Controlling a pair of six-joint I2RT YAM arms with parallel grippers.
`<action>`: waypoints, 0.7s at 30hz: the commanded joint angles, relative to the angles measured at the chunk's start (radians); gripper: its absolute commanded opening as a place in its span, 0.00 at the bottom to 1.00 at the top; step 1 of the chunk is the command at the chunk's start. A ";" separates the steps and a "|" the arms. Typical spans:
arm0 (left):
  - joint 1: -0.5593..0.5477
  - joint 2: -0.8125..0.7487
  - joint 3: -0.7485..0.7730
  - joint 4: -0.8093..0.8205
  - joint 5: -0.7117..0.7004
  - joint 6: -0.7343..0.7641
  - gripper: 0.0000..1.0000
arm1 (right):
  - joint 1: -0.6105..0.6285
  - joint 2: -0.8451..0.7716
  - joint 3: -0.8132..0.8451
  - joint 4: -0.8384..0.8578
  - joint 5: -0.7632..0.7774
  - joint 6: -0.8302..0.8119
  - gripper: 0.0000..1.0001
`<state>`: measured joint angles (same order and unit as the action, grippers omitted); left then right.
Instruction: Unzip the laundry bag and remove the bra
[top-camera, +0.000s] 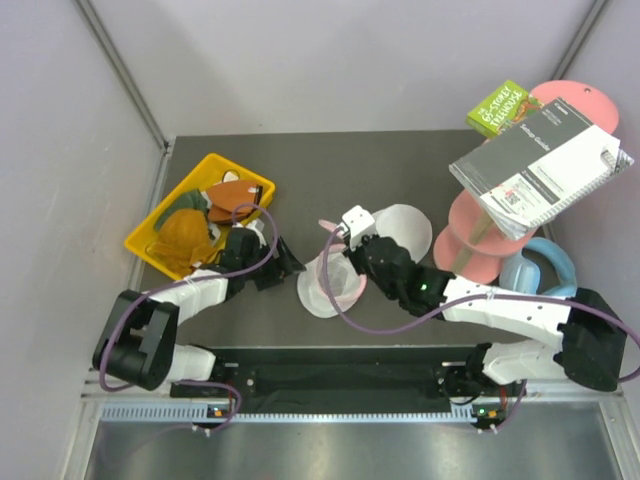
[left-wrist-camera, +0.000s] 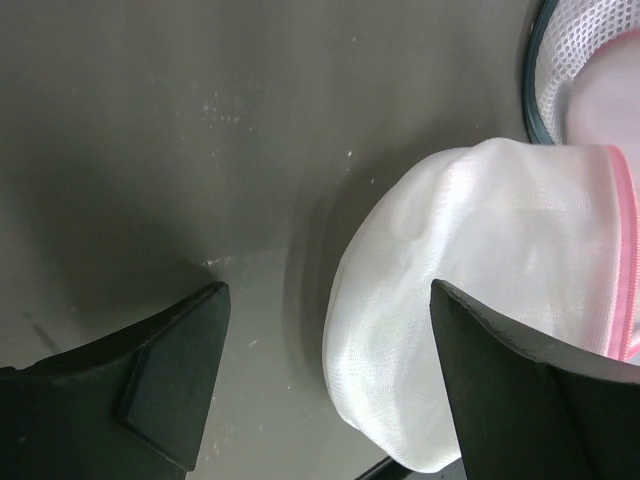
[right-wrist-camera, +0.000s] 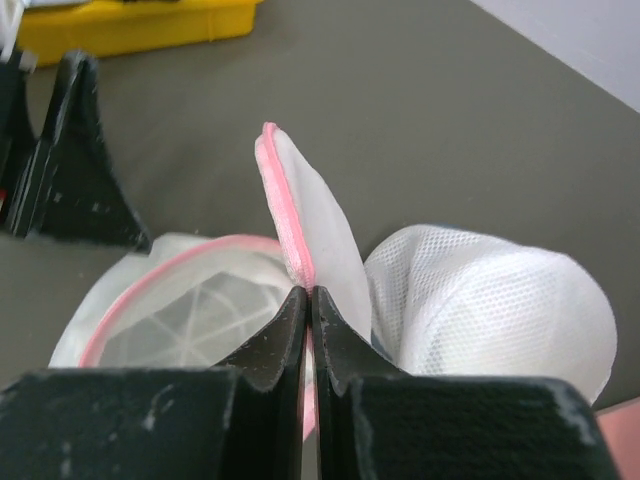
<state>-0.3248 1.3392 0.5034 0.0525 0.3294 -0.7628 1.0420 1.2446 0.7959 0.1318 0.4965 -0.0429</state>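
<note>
Step in hand, judged: finishing, bag opened and apparently emptied
- right gripper (right-wrist-camera: 308, 292): jaws clenched on pink-rimmed flap (right-wrist-camera: 300, 215), held upright over pouch mouth
- left gripper (left-wrist-camera: 328, 290): jaws released, just beside pouch wall
- advice: lower flap before letting go, no dragging of pouch

Containers
- laundry bag (top-camera: 325, 290): mid counter (top-camera: 300, 160), mouth open, only mesh and ribs seen inside
- yellow bin (top-camera: 245, 172): bra (top-camera: 183, 233), reddish-brown pieces (top-camera: 232, 195), dark green cloth (top-camera: 195, 208)
</note>
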 joint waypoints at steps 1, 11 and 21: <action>-0.007 0.017 0.017 0.084 -0.004 -0.032 0.84 | 0.072 -0.048 -0.041 0.032 0.057 -0.048 0.00; -0.008 0.054 0.026 0.121 -0.012 -0.047 0.79 | 0.277 -0.073 -0.103 0.008 0.093 -0.058 0.00; -0.010 0.041 0.024 0.119 -0.021 -0.050 0.78 | 0.349 0.076 -0.100 0.035 -0.130 0.031 0.00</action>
<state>-0.3294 1.3861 0.5049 0.1295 0.3202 -0.8108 1.3705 1.2617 0.6922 0.1226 0.4931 -0.0639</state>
